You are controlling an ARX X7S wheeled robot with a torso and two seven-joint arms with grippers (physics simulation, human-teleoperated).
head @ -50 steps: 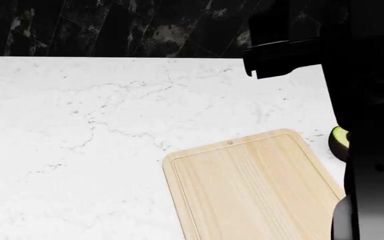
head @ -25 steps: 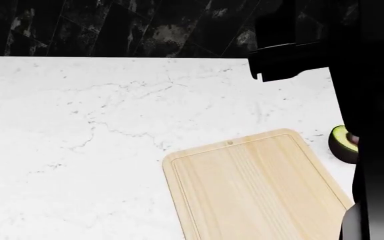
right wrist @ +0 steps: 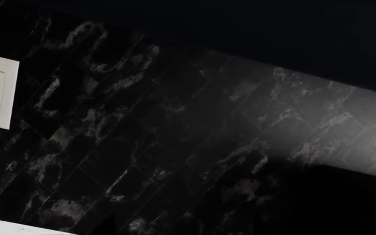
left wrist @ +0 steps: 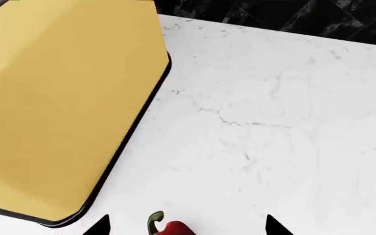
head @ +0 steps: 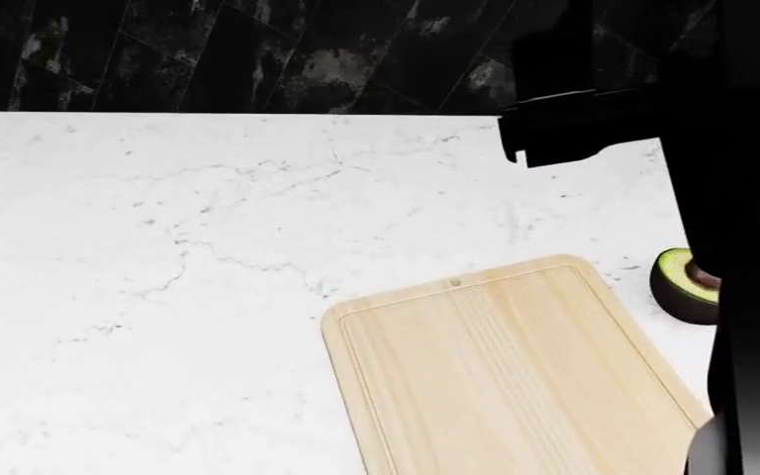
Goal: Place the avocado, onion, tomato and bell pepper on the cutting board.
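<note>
Left gripper [left wrist: 184, 226]: black fingertips spread apart, flanking dark red bell pepper with green stem [left wrist: 168, 227]; contact unclear. Right gripper: unseen. Halved dark-green avocado [head: 684, 285]: beside pale wooden cutting board [head: 499, 376].

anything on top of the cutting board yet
No. The cutting board shows bare wood in the head view. Its lower right corner is hidden behind the robot's dark arm. The avocado sits on the marble counter just off its right edge.
</note>
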